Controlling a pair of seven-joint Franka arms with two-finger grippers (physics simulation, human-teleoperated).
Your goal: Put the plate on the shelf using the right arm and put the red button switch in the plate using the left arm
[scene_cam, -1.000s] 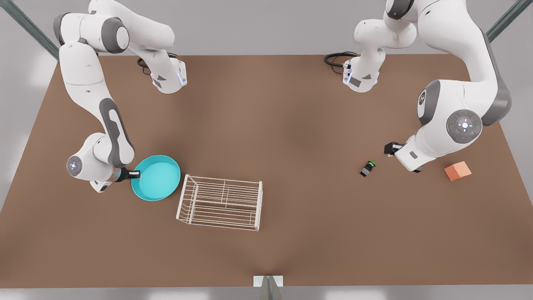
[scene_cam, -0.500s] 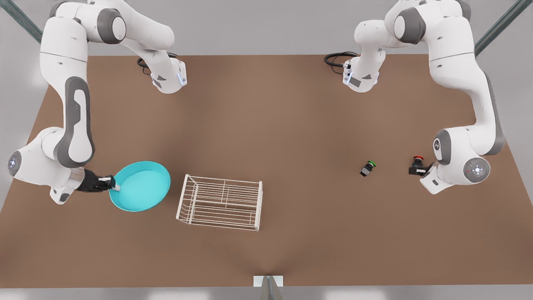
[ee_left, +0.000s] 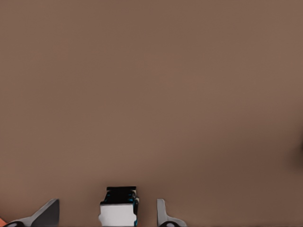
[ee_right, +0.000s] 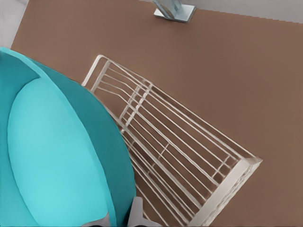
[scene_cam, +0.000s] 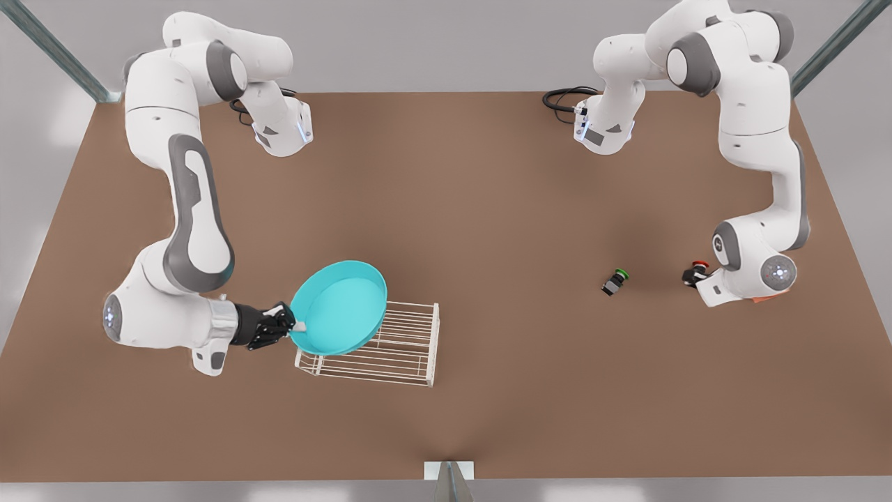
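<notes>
The turquoise plate [scene_cam: 341, 307] hangs tilted over the end of the white wire shelf [scene_cam: 404, 348] on the front view's left. My right gripper [scene_cam: 296, 326] is shut on the plate's near rim. In the right wrist view the plate [ee_right: 52, 156] covers part of the shelf [ee_right: 189, 151], with a fingertip [ee_right: 136, 213] at its rim. On the front view's right, my left gripper [scene_cam: 692, 274] is open around the red button switch [scene_cam: 699, 265]. In the left wrist view, the left gripper's fingers [ee_left: 118, 210] stand apart with the switch between them.
The black switch with a green cap [scene_cam: 615, 281] lies on the brown table [scene_cam: 488, 209], to the front view's left of the left gripper. An orange-pink cube [scene_cam: 766, 298] peeks out from behind the left arm's wrist. A metal post foot [scene_cam: 449, 470] stands at the table's near edge.
My right gripper lifted the plate off the table and carried it toward the front view's right, over the shelf's end. The left arm pulled back, and the red switch now shows between its open fingers.
</notes>
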